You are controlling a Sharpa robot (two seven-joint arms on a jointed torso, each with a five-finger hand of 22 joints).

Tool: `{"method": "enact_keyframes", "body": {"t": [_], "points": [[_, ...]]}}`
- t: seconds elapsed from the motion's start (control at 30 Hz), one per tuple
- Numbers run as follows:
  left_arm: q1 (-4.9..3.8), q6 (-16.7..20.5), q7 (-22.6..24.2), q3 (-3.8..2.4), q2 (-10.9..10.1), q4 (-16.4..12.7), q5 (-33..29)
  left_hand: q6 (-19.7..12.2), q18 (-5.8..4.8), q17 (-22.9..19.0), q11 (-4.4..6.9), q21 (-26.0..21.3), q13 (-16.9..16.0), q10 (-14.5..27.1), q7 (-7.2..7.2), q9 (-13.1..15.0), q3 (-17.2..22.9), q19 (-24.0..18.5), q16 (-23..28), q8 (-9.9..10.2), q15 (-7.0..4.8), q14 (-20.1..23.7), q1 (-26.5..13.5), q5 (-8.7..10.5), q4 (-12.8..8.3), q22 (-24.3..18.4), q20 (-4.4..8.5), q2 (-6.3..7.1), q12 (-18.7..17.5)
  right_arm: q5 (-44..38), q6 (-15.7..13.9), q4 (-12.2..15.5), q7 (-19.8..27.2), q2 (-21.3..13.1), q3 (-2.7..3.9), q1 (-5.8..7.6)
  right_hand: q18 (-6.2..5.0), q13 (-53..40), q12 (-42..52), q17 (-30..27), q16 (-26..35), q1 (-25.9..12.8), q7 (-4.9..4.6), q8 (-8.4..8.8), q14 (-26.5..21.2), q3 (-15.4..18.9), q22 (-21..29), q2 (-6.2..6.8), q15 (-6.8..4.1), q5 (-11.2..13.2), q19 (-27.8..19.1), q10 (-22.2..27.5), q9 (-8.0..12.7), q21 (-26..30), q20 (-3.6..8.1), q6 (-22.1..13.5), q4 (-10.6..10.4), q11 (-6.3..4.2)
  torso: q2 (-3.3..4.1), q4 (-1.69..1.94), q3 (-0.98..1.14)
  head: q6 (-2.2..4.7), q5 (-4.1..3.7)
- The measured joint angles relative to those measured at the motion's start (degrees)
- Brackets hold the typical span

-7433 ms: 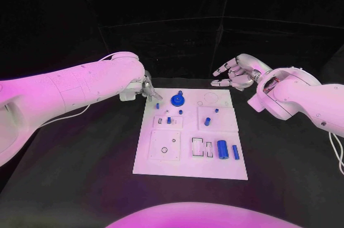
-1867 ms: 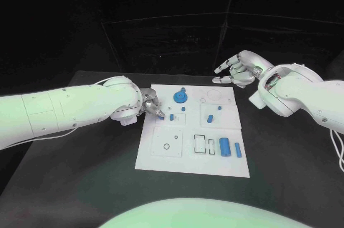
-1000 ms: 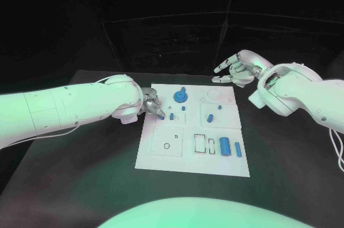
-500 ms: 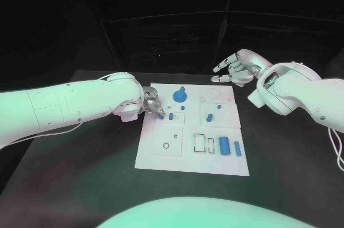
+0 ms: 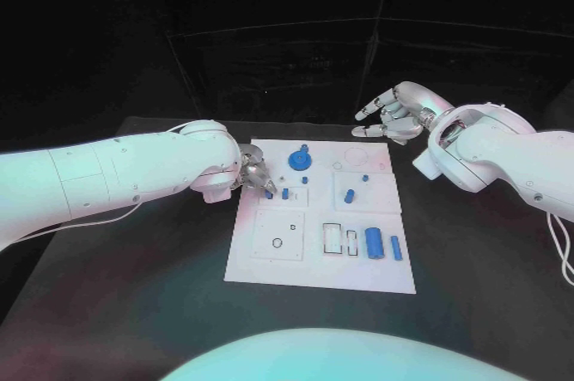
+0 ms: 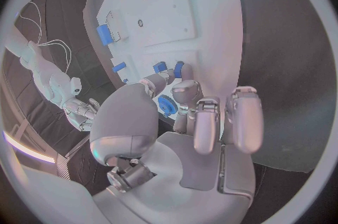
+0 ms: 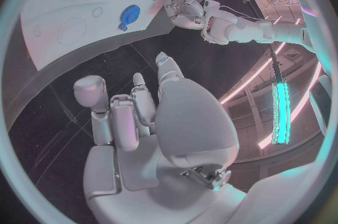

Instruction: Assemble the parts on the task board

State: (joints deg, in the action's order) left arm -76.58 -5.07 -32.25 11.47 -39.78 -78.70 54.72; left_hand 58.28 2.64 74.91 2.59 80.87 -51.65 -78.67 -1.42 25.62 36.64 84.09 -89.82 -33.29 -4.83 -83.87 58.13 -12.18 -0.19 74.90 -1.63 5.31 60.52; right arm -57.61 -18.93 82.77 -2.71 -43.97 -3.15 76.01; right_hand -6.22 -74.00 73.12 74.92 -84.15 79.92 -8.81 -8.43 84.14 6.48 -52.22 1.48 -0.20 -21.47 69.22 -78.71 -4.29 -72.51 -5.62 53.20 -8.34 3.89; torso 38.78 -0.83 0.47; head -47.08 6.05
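The white task board (image 5: 321,265) lies mid-table. My left hand (image 5: 251,174) is at the board's left edge, over a small oblong plate. Its thumb and a finger pinch a small blue peg (image 5: 268,194) (image 6: 179,69) that stands upright on that plate, beside a second peg (image 5: 284,193) (image 6: 160,66). A blue gear (image 5: 299,158) (image 6: 167,106) (image 7: 129,13) sits at the board's far end. My right hand (image 5: 392,119) (image 7: 134,111) hovers off the far right corner, its fingers apart and holding nothing.
More blue parts are on the board: a short peg (image 5: 304,180), a slanted peg (image 5: 349,196), a tiny one (image 5: 363,178), a thick cylinder (image 5: 374,244) and a slim bar (image 5: 395,248) beside two rectangular slots. Black table surrounds the board.
My left hand has come from the board's far left corner to the small plate, bringing the peg with it. In the last second it has hardly moved. The right hand has stayed put.
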Motion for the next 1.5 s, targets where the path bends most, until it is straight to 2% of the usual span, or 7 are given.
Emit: {"method": "enact_keyframes", "body": {"t": [0.8, 0.97, 1.13, 1.27, 1.33, 1.4, 1.5], "points": [[0.4, 0.29, -1.21, 0.27, -0.11, 0.41, -0.09, 2.13, 0.0, 0.0, 0.4, 0.19, 0.33, -0.37, 0.3, -0.82, -19.15, -0.01, 0.0, 1.4, -0.18, -0.19, -2.96, -0.02, 7.96, 0.0, 0.39, 0.71, 0.0, 0.0, 0.0, -0.05, 0.02, 0.12, 0.0, 0.0, 0.0, 0.2, -0.23, 0.01, 0.25, 0.0, 0.0, 0.0, 0.0, 0.0, 0.29, 0.0, 0.0, -0.38, 0.0, 0.12, 0.05, 0.24, 0.0, 0.0, 0.0, -0.12, 0.01, 0.05, -0.02, 0.04, -0.31], [0.44, 1.59, -1.03, 0.29, -1.06, -0.38, 0.05, 2.13, 0.0, 0.0, 0.4, 0.18, 0.32, -0.36, 0.3, -0.75, -23.54, -0.01, 0.0, 1.54, -0.39, 0.02, -3.28, 2.23, 10.4, 0.0, 0.39, 1.02, 0.0, 0.0, -0.01, -0.04, 0.03, 0.09, 0.0, 0.0, 0.0, 0.25, -0.23, 0.01, 0.27, 0.0, 0.0, 0.0, 0.0, 0.13, 0.31, 0.0, 0.0, -0.38, 0.0, 0.22, 0.05, 0.24, 0.0, 0.0, -0.13, -0.21, 0.0, 0.05, -0.04, 0.18, -0.36], [0.37, 4.19, 0.09, 0.26, -2.19, -1.55, 0.03, 1.92, 0.0, 0.0, 0.1, -0.69, 0.56, -0.07, 0.1, -0.74, -26.9, -0.01, 0.0, 1.99, -0.39, 0.02, -2.46, 3.68, 12.68, 0.0, 0.39, 0.21, -0.06, 0.0, -0.02, -0.05, 0.04, 0.09, 0.0, 0.0, 0.0, 0.24, -0.23, 0.0, 0.27, 0.0, 0.0, 0.0, 0.0, 0.13, 0.31, 0.0, 0.0, -0.38, 0.0, 0.22, 0.05, 0.24, 0.0, 0.0, -0.13, -0.21, -0.02, 0.05, -0.04, 0.33, -0.43], [-0.1, 8.13, 2.81, 0.18, -3.09, -2.58, -1.16, -1.12, 0.0, 0.0, -1.01, -4.6, 6.01, 3.87, -1.12, -1.13, -29.7, -0.23, 0.0, 3.12, -0.37, 0.0, -0.37, 5.09, 14.71, 0.0, 0.17, -0.51, -4.7, 0.0, -0.07, -0.11, 0.04, 0.1, 0.0, 0.0, 0.0, 0.24, -0.23, 0.0, 0.27, 0.0, 0.0, 0.0, 0.0, 0.13, 0.39, 0.0, 0.0, -0.38, 0.0, 0.21, 0.05, 0.24, 0.0, 0.0, -0.12, -0.21, -0.03, 0.06, -0.03, 0.46, -0.53], [-0.34, 10.77, 5.1, 0.17, -3.33, -2.99, -2.37, -3.69, 1.84, 0.0, -1.99, -9.27, 12.42, 8.47, -2.12, -1.77, -30.95, -2.63, 0.44, 4.3, 0.5, -0.17, 1.04, 5.09, 15.33, -1.32, -0.24, -0.52, -10.33, -0.03, -0.14, -0.14, 0.04, 0.1, 0.0, 0.0, 0.0, 0.24, -0.23, 0.0, 0.27, 0.0, 0.0, 0.0, 0.0, 0.12, 0.53, 0.0, 0.0, -0.38, 0.0, 0.21, 0.05, 0.24, 0.0, 0.0, -0.12, -0.21, -0.03, 0.06, -0.03, 0.57, -0.62], [-0.49, 13.41, 7.77, 0.16, -3.38, -3.11, -3.74, -6.79, 3.59, 0.0, -3.34, -16.88, 15.37, 12.77, -3.63, -2.75, -32.27, -6.43, 3.66, 5.89, 1.68, -0.14, 2.68, 5.09, 15.84, -6.89, -1.03, -0.15, -13.86, -0.1, -0.22, -0.18, 0.02, 0.1, 0.0, 0.0, 0.0, 0.29, -0.23, 0.0, 0.27, 0.0, 0.0, 0.0, 0.0, 0.12, 0.59, 0.0, 0.0, -0.38, -0.21, 0.21, 0.05, 0.24, -0.21, 0.0, -0.12, -0.21, -0.03, 0.06, -0.03, 0.65, -0.67], [-0.59, 15.94, 10.72, 0.15, -3.36, -3.03, -5.22, -9.27, 4.21, 0.0, -4.63, -24.24, 17.11, 15.89, -5.09, -3.89, -33.59, -9.85, 7.42, 7.34, 2.79, -0.14, 4.72, 5.09, 16.09, -12.51, -2.06, 0.06, -16.15, -0.19, -0.3, -0.23, -0.02, 0.1, 0.0, 0.0, 0.0, 0.3, -0.23, 0.0, 0.27, 0.0, 0.0, 0.0, 0.0, 0.12, 0.59, 0.0, 0.0, -0.38, -0.21, 0.21, 0.05, 0.24, -0.21, 0.0, -0.12, -0.21, -0.02, 0.06, -0.02, 0.76, -0.71]]}}
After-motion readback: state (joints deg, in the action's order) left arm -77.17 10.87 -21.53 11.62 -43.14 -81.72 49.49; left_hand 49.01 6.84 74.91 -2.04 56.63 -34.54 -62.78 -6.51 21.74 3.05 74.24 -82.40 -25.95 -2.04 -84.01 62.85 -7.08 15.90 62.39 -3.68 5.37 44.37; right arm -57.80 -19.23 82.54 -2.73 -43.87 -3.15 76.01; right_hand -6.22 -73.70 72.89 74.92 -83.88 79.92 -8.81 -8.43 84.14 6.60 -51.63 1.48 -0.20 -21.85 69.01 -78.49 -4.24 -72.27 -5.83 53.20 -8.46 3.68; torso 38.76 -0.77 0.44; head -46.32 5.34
